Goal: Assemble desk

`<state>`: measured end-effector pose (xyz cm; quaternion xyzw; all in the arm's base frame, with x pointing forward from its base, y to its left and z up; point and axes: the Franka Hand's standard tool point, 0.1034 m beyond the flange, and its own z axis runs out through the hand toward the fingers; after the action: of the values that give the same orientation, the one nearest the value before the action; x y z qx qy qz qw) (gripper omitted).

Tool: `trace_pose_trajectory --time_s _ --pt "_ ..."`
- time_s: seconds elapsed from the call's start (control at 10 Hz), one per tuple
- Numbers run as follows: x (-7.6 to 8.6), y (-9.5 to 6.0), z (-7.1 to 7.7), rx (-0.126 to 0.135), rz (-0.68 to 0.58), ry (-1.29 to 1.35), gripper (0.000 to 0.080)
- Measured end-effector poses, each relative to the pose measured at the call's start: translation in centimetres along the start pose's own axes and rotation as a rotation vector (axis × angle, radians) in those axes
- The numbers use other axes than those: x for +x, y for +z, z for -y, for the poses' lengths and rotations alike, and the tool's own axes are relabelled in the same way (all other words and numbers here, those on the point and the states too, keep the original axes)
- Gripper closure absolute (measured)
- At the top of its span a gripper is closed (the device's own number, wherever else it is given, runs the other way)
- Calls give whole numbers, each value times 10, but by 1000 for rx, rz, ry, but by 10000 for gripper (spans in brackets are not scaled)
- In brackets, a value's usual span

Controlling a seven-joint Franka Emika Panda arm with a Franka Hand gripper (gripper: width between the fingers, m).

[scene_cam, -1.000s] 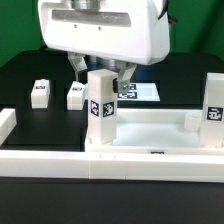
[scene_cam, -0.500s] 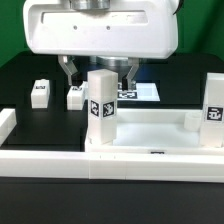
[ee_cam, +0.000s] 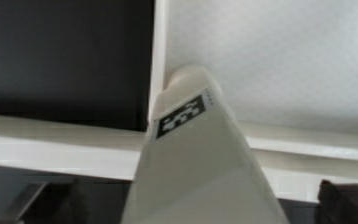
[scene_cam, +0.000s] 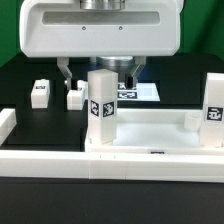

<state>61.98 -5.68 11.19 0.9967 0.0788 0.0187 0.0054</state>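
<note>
The pincer (scene_cam: pixel 98 70) is hovering, jaws wide apart, astride the upright leg (scene_cam: pixel 100 108), seemingly clear of it, so the leg is standing unaided in a corner of the tabletop (scene_cam: pixel 150 135); two spare legs (scene_cam: pixel 40 93) (scene_cam: pixel 75 97) are waiting behind on the worktop (scene_cam: pixel 20 72)

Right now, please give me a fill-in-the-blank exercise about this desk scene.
____ legs stand upright on the desk top.
Two more legs lie loose on the ____ table.
The jaws on both sides of one upright leg are ____.
Missing words: two, black, open.
</note>
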Motion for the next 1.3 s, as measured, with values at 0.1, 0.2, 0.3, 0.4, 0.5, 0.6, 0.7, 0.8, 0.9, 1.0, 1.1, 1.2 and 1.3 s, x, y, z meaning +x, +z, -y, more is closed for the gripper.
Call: trace_pose_trajectory --time_s 0.1,0.2,0.3,0.4,0.5,0.6,0.7,0.8,0.9,1.0,1.1,1.2,1.3 --pt "0 0 0 -3 1 -69 151" --pt "0 0 0 -6 0 -102 151" --pt "1 0 -1 -12 0 -196 151" --pt "0 1 -2 -11 2 -272 151" --pt "-1 2 -3 -11 3 -292 151" --pt "-1 2 -3 -11 3 -289 263" --pt "-1 2 -3 -11 3 -289 411" --pt "-1 2 -3 -9 3 -276 411" --pt "-1 2 -3 -10 3 -264 510" --pt "0 2 -2 -7 1 -230 510" --pt "0 2 -2 -6 1 -153 510" --pt "0 2 -2 -6 1 -118 510" --pt "-1 2 -2 -4 0 -41 510"
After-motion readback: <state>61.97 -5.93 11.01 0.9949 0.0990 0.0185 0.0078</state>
